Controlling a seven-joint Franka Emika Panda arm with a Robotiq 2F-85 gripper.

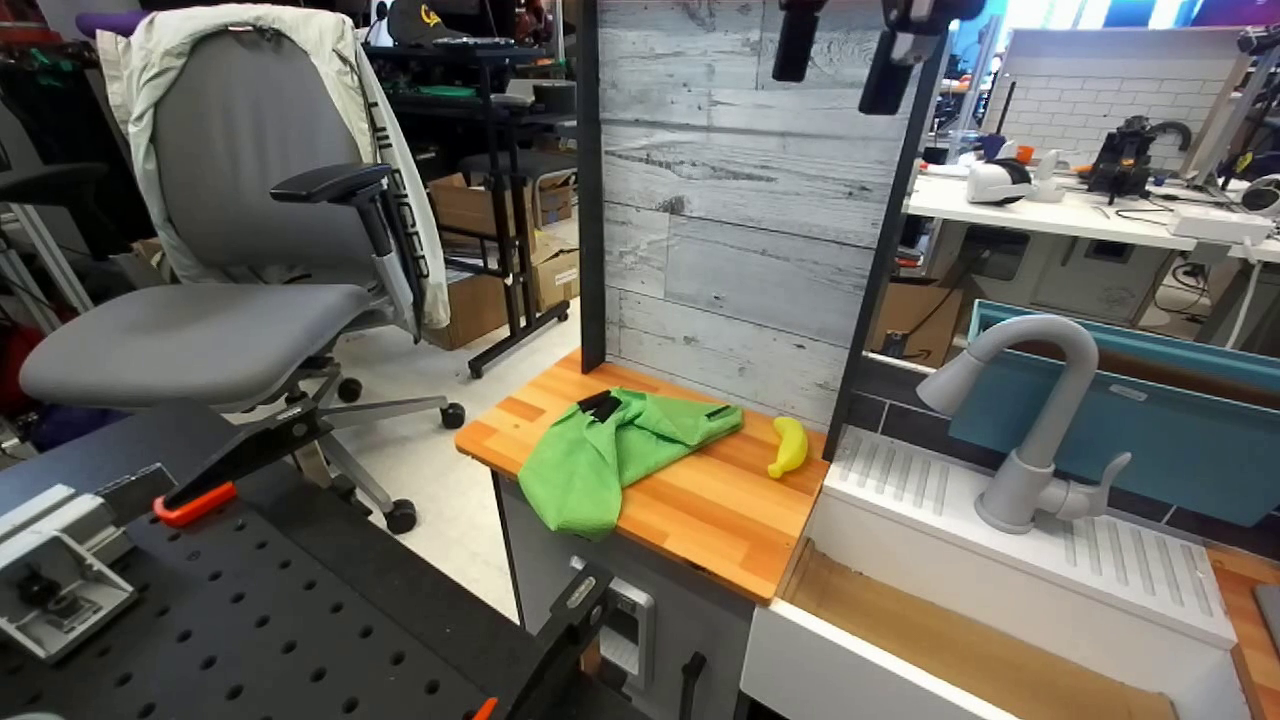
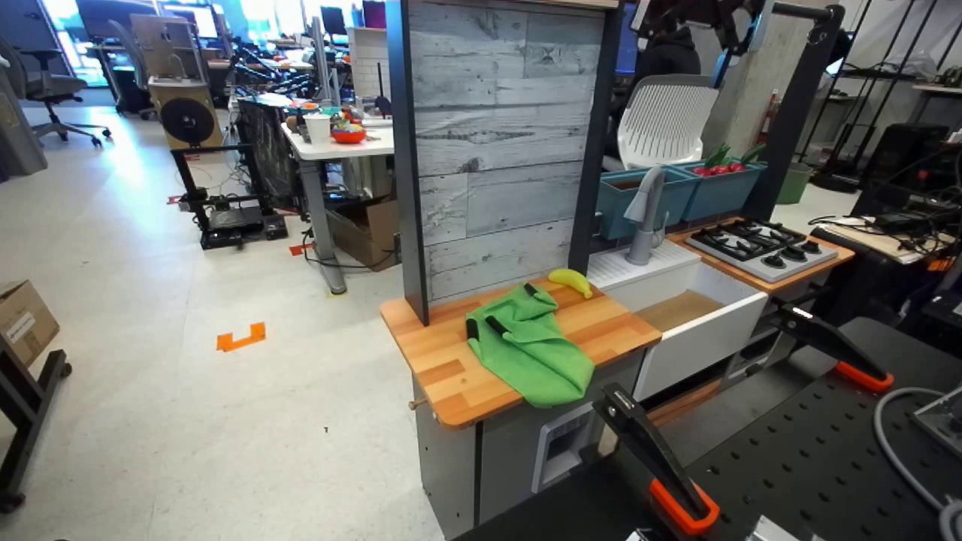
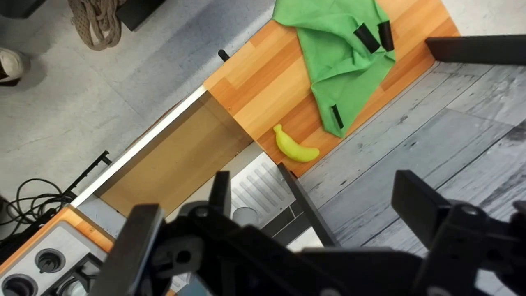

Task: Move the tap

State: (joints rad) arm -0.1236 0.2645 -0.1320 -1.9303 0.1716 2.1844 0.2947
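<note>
Though whole in both exterior views, tap point(image 1: 1052, 428) seemingly part-hidden in wrist's, tool point(image 1: 835, 91) agape.

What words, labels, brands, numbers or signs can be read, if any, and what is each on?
No text reads with certainty.
Jacket on the grey chair: large dark letters, too unclear to quote.
Cap: yellow emblem, too small.
Teal planter: pale label, too small.
Cardboard boxes: labels too small or blurred.
Black clamps: tiny white marks, unreadable.
Tap: no lettering visible.
</note>
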